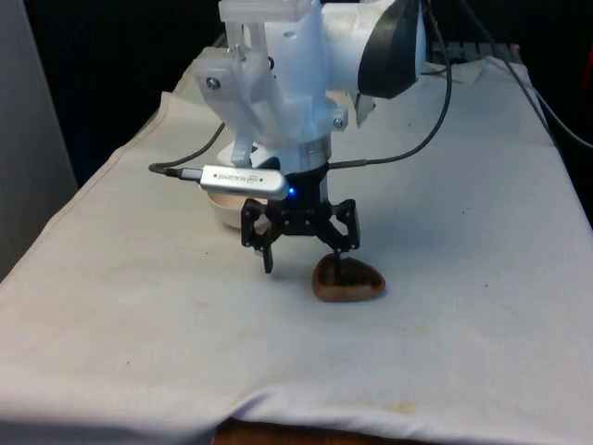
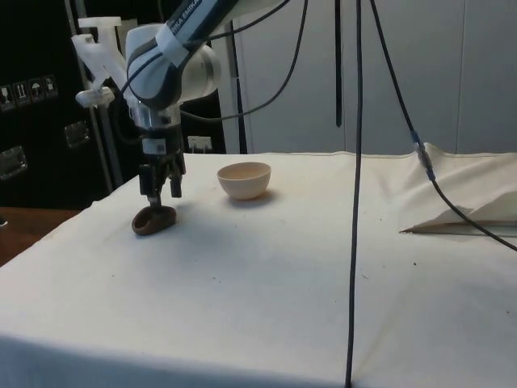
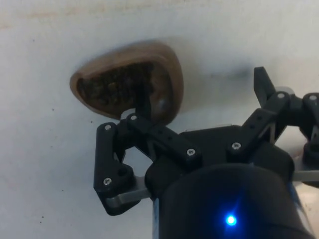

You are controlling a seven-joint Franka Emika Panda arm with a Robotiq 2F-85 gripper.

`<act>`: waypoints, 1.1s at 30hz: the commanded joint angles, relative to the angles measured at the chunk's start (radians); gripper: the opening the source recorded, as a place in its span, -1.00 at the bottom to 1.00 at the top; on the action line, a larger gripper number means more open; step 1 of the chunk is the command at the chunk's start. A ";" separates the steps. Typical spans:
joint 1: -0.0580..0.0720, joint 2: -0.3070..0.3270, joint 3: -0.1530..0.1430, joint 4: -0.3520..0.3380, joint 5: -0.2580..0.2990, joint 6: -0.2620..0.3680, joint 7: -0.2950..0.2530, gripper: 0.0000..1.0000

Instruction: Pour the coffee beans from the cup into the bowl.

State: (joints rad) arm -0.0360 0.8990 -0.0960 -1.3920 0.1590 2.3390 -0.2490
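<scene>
Pouring not started yet. Bowl (image 1: 222, 209), cream, empty as far as visible, on the cloth behind the gripper (image 1: 304, 257), toward the front view's left. Gripper low, pointing straight down, fingers spread wide, gripping nothing; one finger (image 3: 143, 102) dipping inside the wooden cup (image 1: 347, 279). Coffee beans (image 3: 112, 85) all inside the cup, just right of centre. Grasp, lift, tilt remaining.

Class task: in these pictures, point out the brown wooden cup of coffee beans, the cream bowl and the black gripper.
Brown wooden cup (image 1: 357, 286): front view, its outer wall.
Cream round bowl (image 2: 245, 183): side view, its outer side.
Black two-finger gripper (image 1: 304, 256): front view, midway between fingertips.
</scene>
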 commanded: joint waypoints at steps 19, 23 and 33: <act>0.000 0.037 -0.005 0.035 0.000 0.003 -0.002 0.56; 0.000 0.038 -0.005 0.036 0.000 0.004 -0.002 0.04; 0.007 0.033 -0.012 0.037 -0.004 -0.002 0.003 -0.95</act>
State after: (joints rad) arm -0.0350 0.9310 -0.1080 -1.3570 0.1560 2.3390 -0.2520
